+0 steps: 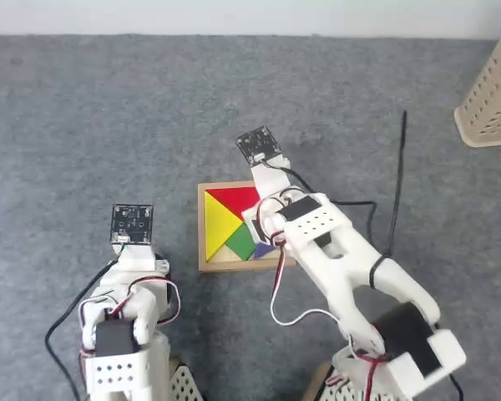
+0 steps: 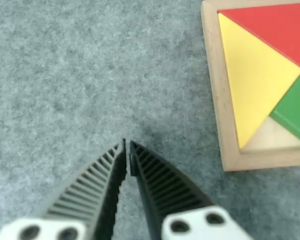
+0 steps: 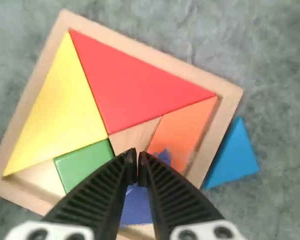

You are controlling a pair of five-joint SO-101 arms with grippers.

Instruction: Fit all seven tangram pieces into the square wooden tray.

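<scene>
1. The square wooden tray (image 3: 230, 107) is seen lying flat on the grey carpet (image 1: 108, 125), and everything else is placed from it.
2. Inside the tray, a red triangle (image 3: 135, 85) is set along one rim, and a yellow triangle (image 3: 60, 107) is laid edge to edge with it along the adjoining rim.
3. A green square (image 3: 85, 167) is tucked against the yellow triangle, with bare wood left in the tray corner beside it.
4. An orange piece (image 3: 182, 132) is seated under the red triangle, against the opposite rim.
5. An indigo piece (image 3: 137, 205) is spotted in the tray next to the orange one. It is largely covered by gripper fingers, so it cannot be told whether it lies flat.
6. A blue triangle (image 3: 232, 152) is found outside the tray, on the carpet just beside the rim nearest the orange piece.
7. The right gripper (image 3: 137, 152) is held above the tray's middle, clenched, with nothing pinched between its tips.
8. The left gripper (image 2: 127, 145) is parked over bare carpet near the tray's yellow-triangle side, likewise clenched on nothing.
9. A pale slotted basket (image 1: 493, 92) is noted well apart from the tray.
</scene>
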